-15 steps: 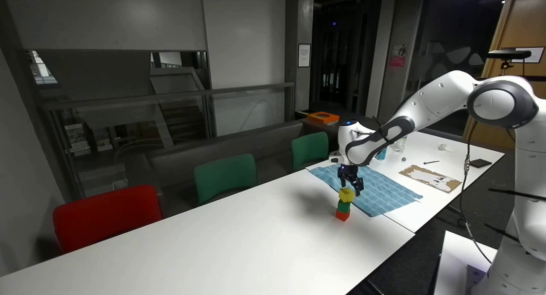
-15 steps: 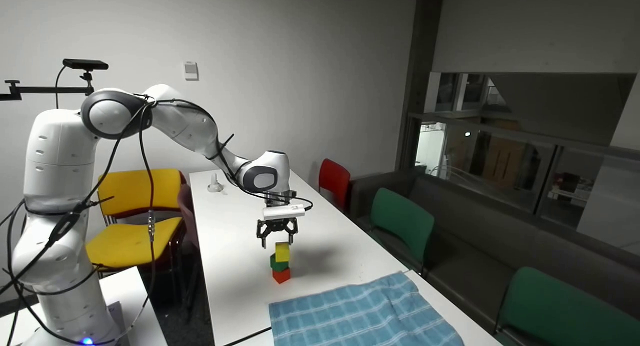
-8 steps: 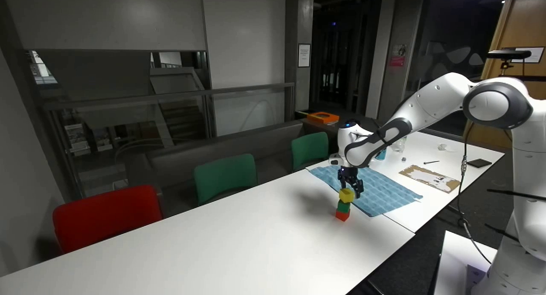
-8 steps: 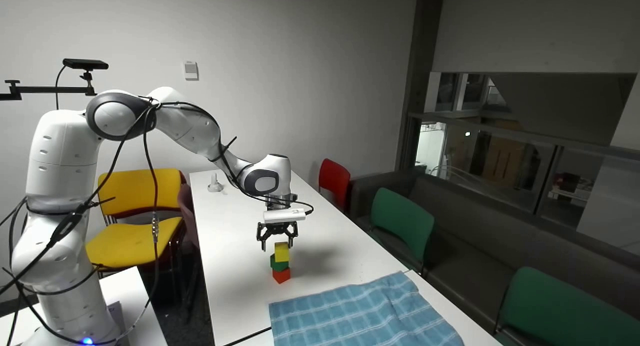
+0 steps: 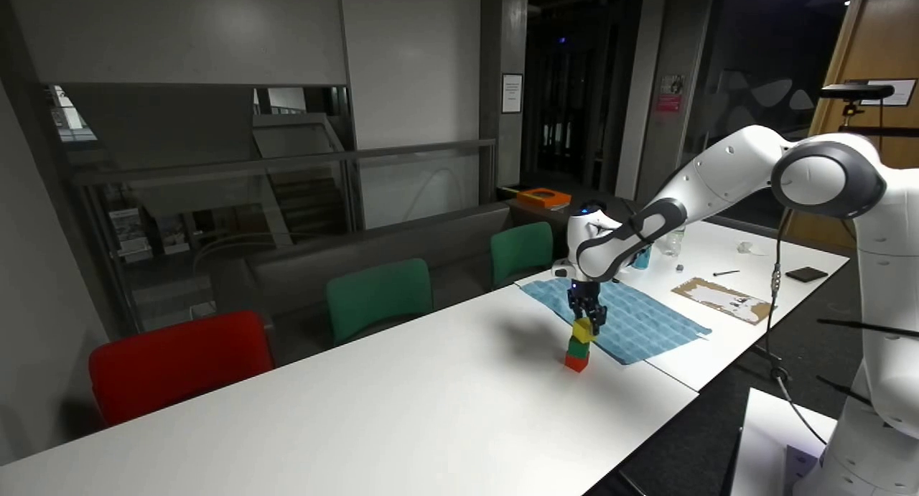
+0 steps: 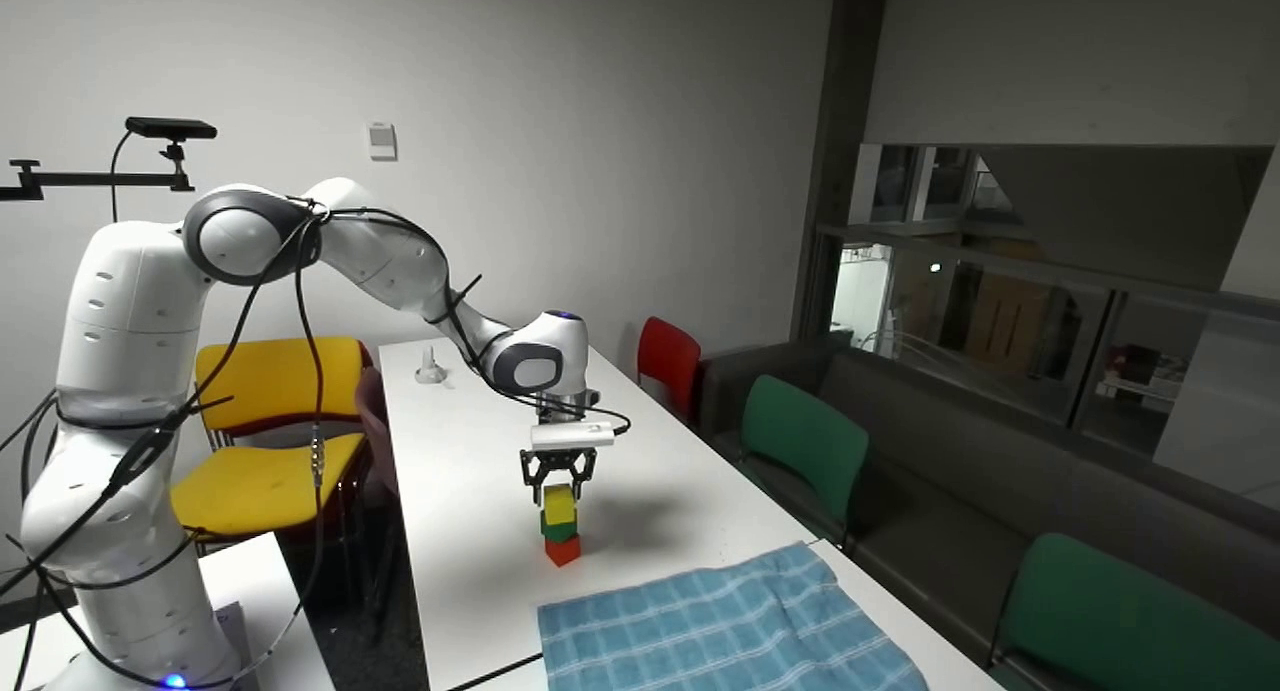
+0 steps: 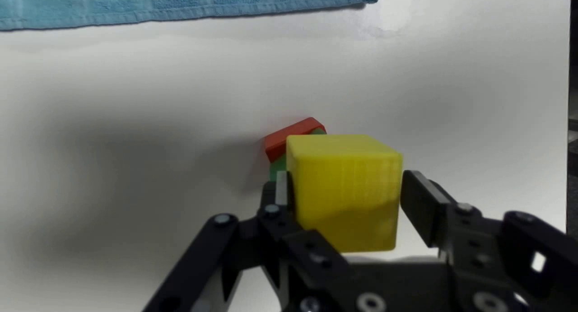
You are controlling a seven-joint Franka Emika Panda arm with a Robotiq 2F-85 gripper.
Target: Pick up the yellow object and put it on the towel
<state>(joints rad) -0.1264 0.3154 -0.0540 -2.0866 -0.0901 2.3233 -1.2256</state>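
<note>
Long white table (image 5: pixel 402 403): its near left end ran out of sight in an exterior view.
Flat light-blue checked cloth towel (image 6: pixel 715 631): it lay on the table, cut off at the near end in an exterior view. The wrist view showed only a far left strip.
Black two-fingered gripper (image 6: pixel 558 493): it was closing on a smooth yellow cube (image 7: pixel 347 194), one finger left, one right. In the wrist view, it was hard to see if the right finger touched yet.
Yellow cube: it was apart from the towel, over a square green block (image 5: pixel 578 348). It seemed light and hard, not easy to squash, maybe slippery. The middle of two flat sides was likely the best hold. Its bottom was hidden in the wrist view, but the exterior views showed it resting on the green block.
Green block: it was nearly all covered in the wrist view.
Square red block (image 5: pixel 576 364): it was lowest; just a far left bit peeked out there.
</note>
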